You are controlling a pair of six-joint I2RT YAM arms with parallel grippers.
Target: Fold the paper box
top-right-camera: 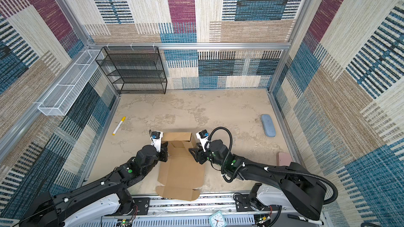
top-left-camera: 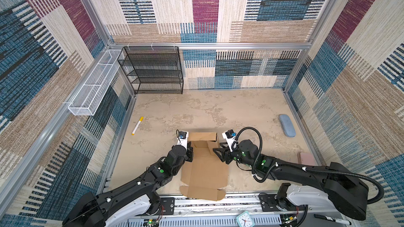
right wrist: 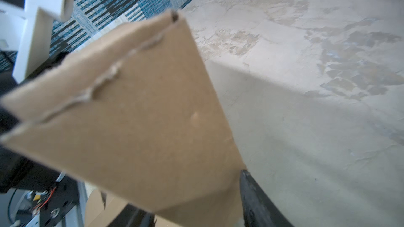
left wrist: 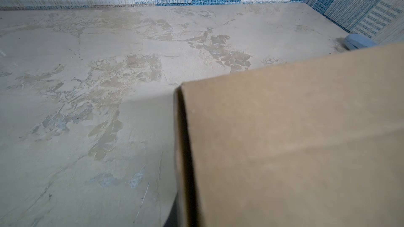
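**Side walls going up on the mailer, far wall already raised**

The plain brown corrugated cardboard paper box (top-left-camera: 205,171) lies on the mottled beige surface (top-left-camera: 240,110), close to the front rail and between the two arms. In both top views its near panels are flat. Its far end is turned up into a standing wall.

The left end effector (top-left-camera: 189,152) sits at the sheet's left edge, just in front of that wall, with its fingers closed. No view shows whether cardboard is pinched between them; the left wrist view shows only a raised panel close to the lens.

The right end effector (top-left-camera: 217,152) is at the opposite edge with its fingers apart. In the right wrist view a tilted flap stands between them and one black finger (right wrist: 253,193) touches its lower corner. I cannot tell whether they are pressing it.

I judge the step in hand to be raising the two side flaps. The next move probably calls for bringing both flaps upright together against the far wall, keeping the base flat, before the near panels fold over.
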